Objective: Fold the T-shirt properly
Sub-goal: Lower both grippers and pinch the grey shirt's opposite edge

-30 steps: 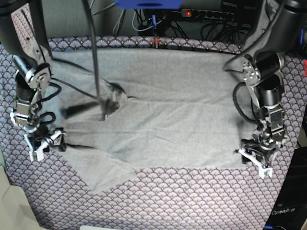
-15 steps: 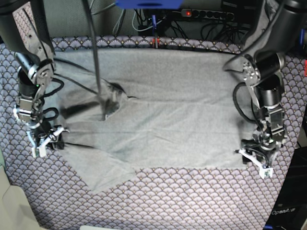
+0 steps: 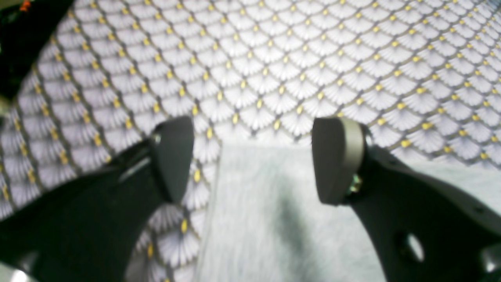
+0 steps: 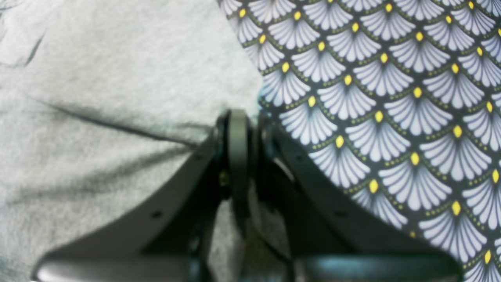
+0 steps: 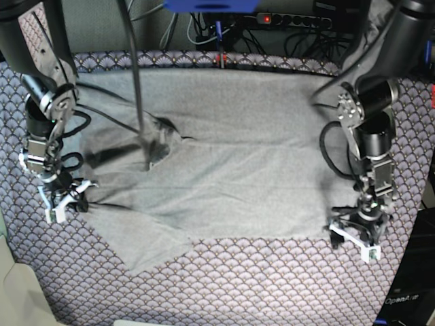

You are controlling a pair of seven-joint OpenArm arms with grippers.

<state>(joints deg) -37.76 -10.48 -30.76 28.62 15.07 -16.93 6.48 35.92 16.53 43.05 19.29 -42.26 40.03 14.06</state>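
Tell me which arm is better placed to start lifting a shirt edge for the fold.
Right. Its gripper has its jaws shut on the edge of the light heather-grey cotton T-shirt. The left gripper stands with jaws wide open over the shirt's corner, gripping nothing yet.

A desk covered by a purple-grey tablecloth with a fan-scale pattern and small yellow dots filled the view. Behind its far edge, a tangle of dark cables ran past a black power strip with a red-lit switch. A blue object sat at the top edge.
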